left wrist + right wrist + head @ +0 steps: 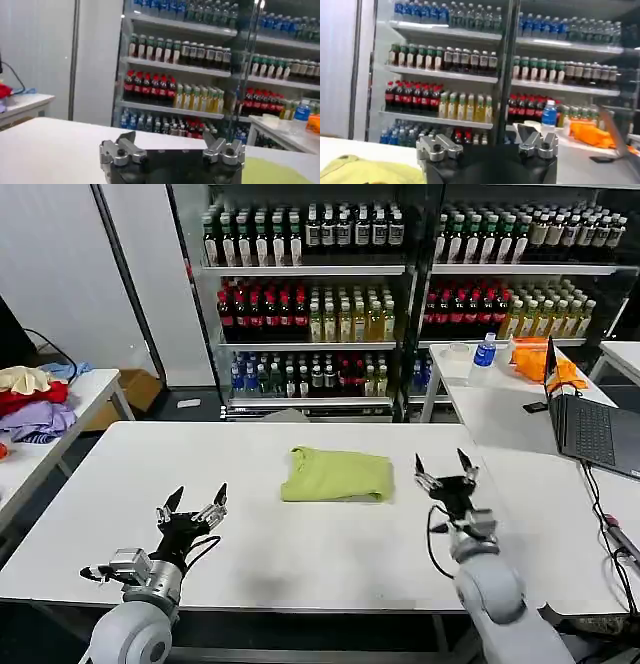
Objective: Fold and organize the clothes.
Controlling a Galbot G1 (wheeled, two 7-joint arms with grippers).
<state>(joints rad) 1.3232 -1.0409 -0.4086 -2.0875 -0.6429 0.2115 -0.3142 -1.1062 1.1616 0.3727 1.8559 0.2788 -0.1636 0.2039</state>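
Note:
The clothes, a lime T-shirt, lie folded into a compact rectangle at the middle of the white table. My left gripper hovers open near the table's front left, well short of the shirt, holding nothing. On the right, my right gripper stands open just right of the shirt, also holding nothing. A corner of the shirt shows in the left wrist view past that open gripper. The right wrist view has a lime edge of the shirt beside its open gripper.
A side table at the left holds red, lilac and cream garments. The table at the right carries a laptop, an orange cloth and a water bottle. Drink shelves stand behind.

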